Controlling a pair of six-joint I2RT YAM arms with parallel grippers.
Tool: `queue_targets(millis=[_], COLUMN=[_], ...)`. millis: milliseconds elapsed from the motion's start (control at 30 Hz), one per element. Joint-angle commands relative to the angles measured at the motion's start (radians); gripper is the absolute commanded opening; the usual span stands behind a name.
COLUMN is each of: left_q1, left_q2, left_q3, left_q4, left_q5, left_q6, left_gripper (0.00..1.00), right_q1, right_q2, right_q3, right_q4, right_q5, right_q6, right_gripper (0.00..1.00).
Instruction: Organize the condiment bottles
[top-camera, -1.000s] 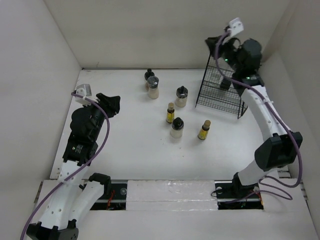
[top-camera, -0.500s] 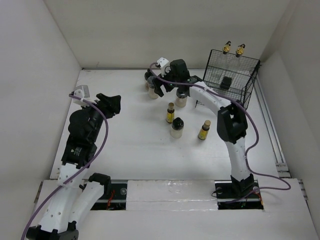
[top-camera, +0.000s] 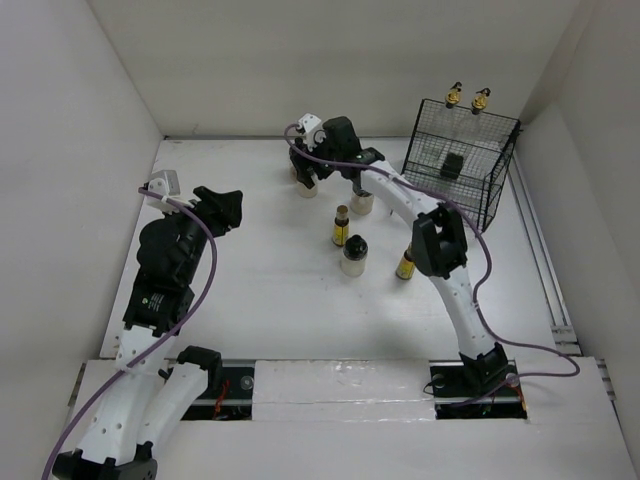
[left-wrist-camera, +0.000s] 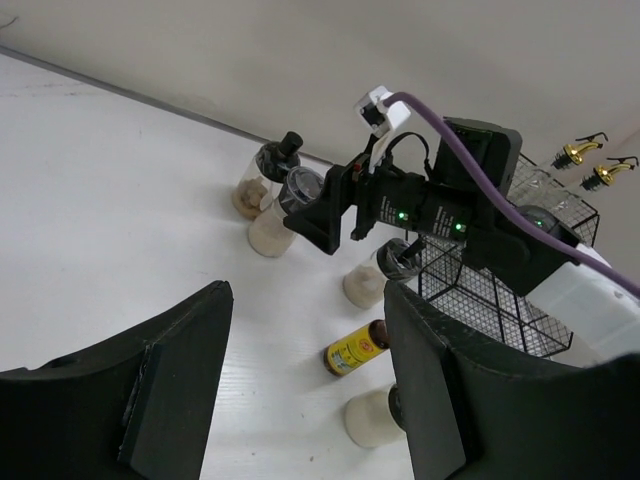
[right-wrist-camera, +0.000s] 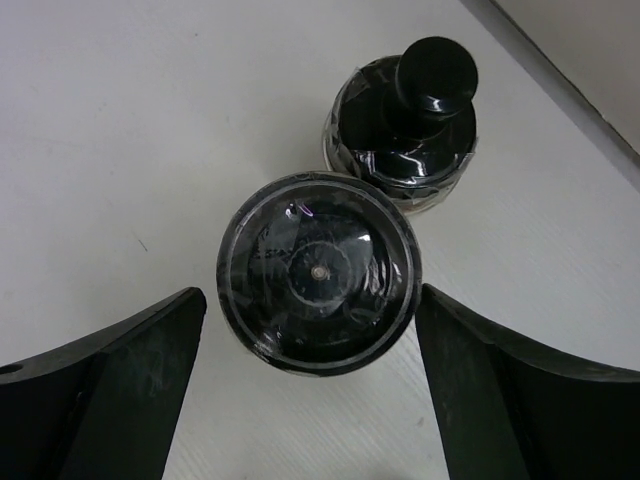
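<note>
Right wrist view looks straight down on a black-capped jar (right-wrist-camera: 316, 265) standing on the white tabletop (right-wrist-camera: 120, 130). The right claw (right-wrist-camera: 310, 300) is spread wide, one finger on either side and clear of it. A knob-stoppered jar (right-wrist-camera: 405, 110) stands just behind. The left claw (left-wrist-camera: 308, 295) hangs wide and empty over the tabletop's left part. Gold-pourer bottles (top-camera: 454, 95) show at the back of the wire rack (top-camera: 455, 170).

Bright, even, diffuse light, soft faint shadows, purple-tinged glints on the glossy black cap (right-wrist-camera: 318, 270).
</note>
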Motion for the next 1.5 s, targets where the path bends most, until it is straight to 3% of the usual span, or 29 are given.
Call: queue_targets(millis=[0,67,233,267,300,433,600,767,967,1267,1467], left_q1=[0.005,0.005,0.005,0.005,0.005,0.005,0.005,0.005,0.005,0.005,0.005], left_q2=[-0.004,-0.004,0.008,0.008,-0.001,-0.001,-0.001,-0.001,-0.01,-0.01,-0.01], left_q3=[0.015,0.015,0.006,0.006,0.006,0.006,0.006,0.006,0.006,0.006,0.006], left_q4=[0.03,0.039,0.039,0.039,0.039,0.039,0.039,0.039,0.039,0.03,0.039], left_q5=[0.011,0.025,0.043,0.043,0.043,0.034,0.046,0.046,0.026,0.027,0.027], left_q6=[0.005,0.005,0.005,0.005,0.005,0.005,0.005,0.005,0.005,0.005,0.005], left_gripper=[0.58,0.58,0.58,0.58,0.58,0.58,0.58,0.58,0.6,0.62,0.63], right_q1=[0.027,0.027,0.073,0.073,0.073,0.073,0.073,0.035,-0.121,-0.408,-0.479], right_q2=[0.004,-0.011,-0.044,-0.044,-0.044,-0.068,-0.253,-0.588,-0.853,-0.944,-0.912], right_q3=[0.014,-0.022,-0.066,-0.054,-0.054,-0.072,-0.229,-0.462,-0.709,-0.85,-0.838], right_q4=[0.094,0.174,0.285,0.285,0.285,0.285,0.378,0.537,0.604,0.625,0.595], right_q5=[0.004,0.004,0.057,0.057,0.057,0.082,-0.019,-0.136,-0.044,-0.044,-0.076], right_q6=[0.029,0.043,0.054,0.054,0.054,0.063,0.081,0.12,0.141,0.204,0.204], right_gripper=[0.9,0.82,0.82,0.77,0.65,0.46,0.43,0.43,0.41,0.39,0.39])
